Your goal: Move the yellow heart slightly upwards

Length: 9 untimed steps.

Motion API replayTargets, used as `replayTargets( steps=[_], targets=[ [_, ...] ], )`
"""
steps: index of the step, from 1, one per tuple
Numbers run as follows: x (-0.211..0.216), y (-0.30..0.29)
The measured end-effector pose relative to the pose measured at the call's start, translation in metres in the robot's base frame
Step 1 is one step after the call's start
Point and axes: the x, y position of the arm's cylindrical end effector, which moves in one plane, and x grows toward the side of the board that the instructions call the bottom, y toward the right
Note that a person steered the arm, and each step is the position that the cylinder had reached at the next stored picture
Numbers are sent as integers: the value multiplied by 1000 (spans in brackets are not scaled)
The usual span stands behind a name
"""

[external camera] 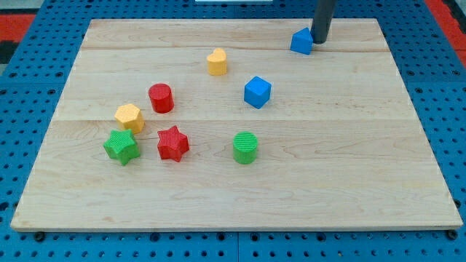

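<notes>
Yellow heart (216, 62) lower-left of my tip (320, 41)

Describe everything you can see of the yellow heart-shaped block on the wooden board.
The yellow heart-shaped block is a small, chunky piece with smooth sides and a matte, plastic-looking surface. Its notched top face points upward, and it rests flat on the pale wooden board, in the upper middle. Nothing touches it: the blue cube lies lower right, the red cylinder lower left. My tip is far to the view's right.

Wooden board (364, 189) carries green star (121, 146), red star (172, 143), blue cube (257, 92).
</notes>
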Motion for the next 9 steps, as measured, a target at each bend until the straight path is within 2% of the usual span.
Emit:
replayTargets(
  steps=[2,3,4,5,6,7,9],
  targets=[
    [1,-54],
    [34,-41],
    [59,-54],
    [60,-106],
    [67,-135],
    [78,-140],
    [81,-202]
  ],
)
